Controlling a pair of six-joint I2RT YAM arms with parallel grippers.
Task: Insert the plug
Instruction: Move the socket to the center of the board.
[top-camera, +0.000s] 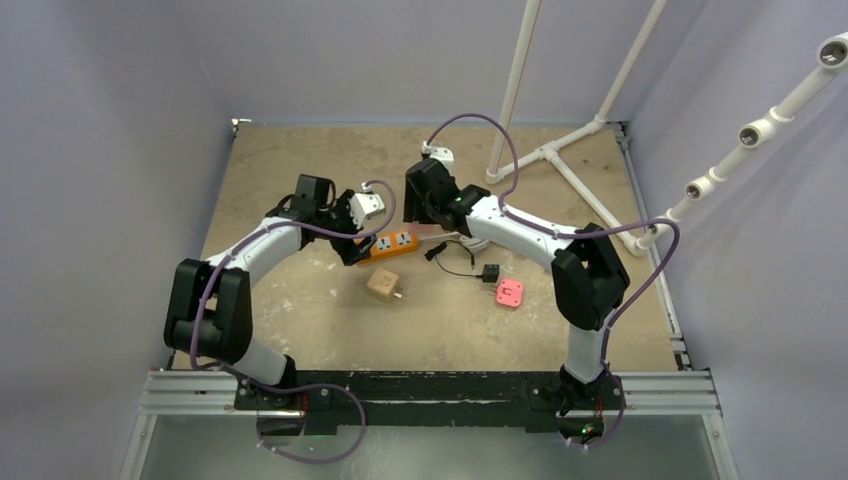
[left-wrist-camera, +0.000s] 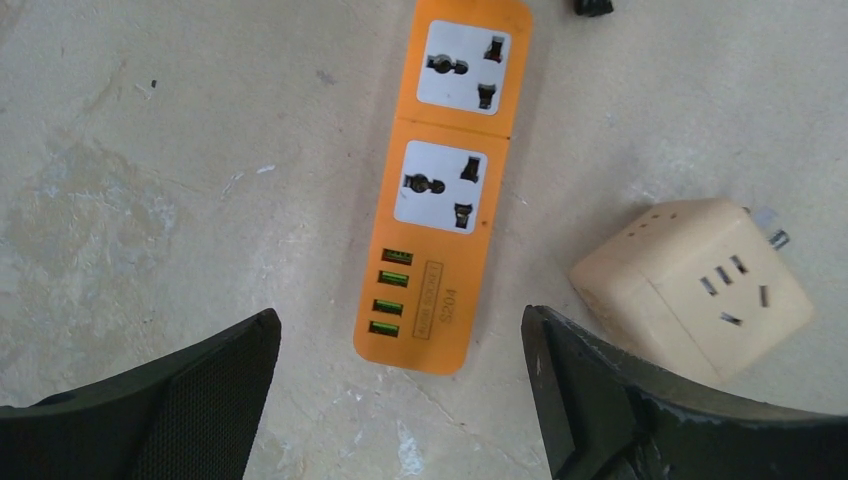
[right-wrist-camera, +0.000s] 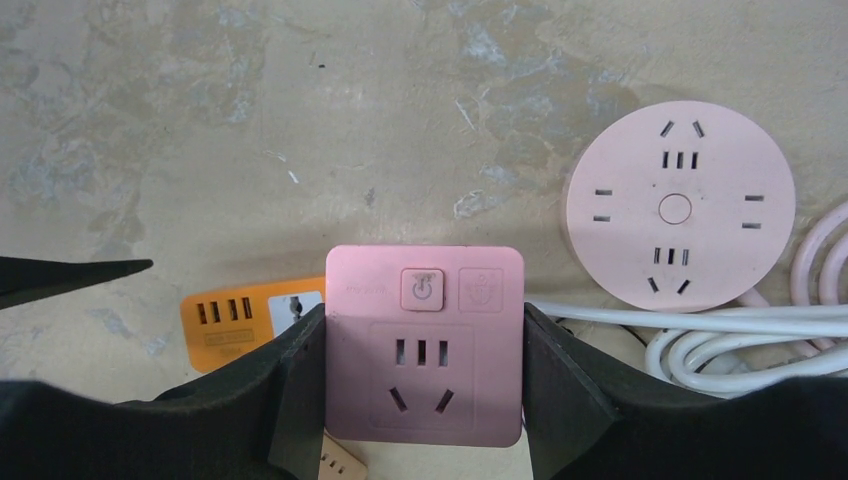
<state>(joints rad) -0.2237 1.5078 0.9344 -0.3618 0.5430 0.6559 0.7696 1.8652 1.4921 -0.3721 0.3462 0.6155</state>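
Note:
An orange power strip (left-wrist-camera: 440, 190) with two universal sockets and several USB ports lies flat on the table, also seen in the top view (top-camera: 393, 244). My left gripper (left-wrist-camera: 400, 340) hangs open just above its USB end, one finger on each side and nothing between them. My right gripper (right-wrist-camera: 424, 335) is shut on a pink square plug adapter (right-wrist-camera: 424, 345), whose socket face is turned to the camera; its prongs are hidden. In the top view the right gripper (top-camera: 432, 216) sits just right of the strip and the left gripper (top-camera: 353, 248) at the strip's left end.
A beige cube adapter (top-camera: 383, 285) lies just in front of the strip, close to my left gripper's right finger (left-wrist-camera: 600, 400). A round pink socket (right-wrist-camera: 680, 205) with coiled white cable (right-wrist-camera: 700, 340) lies under the right arm. A small black plug (top-camera: 490, 272) and a red adapter (top-camera: 509, 293) lie further right.

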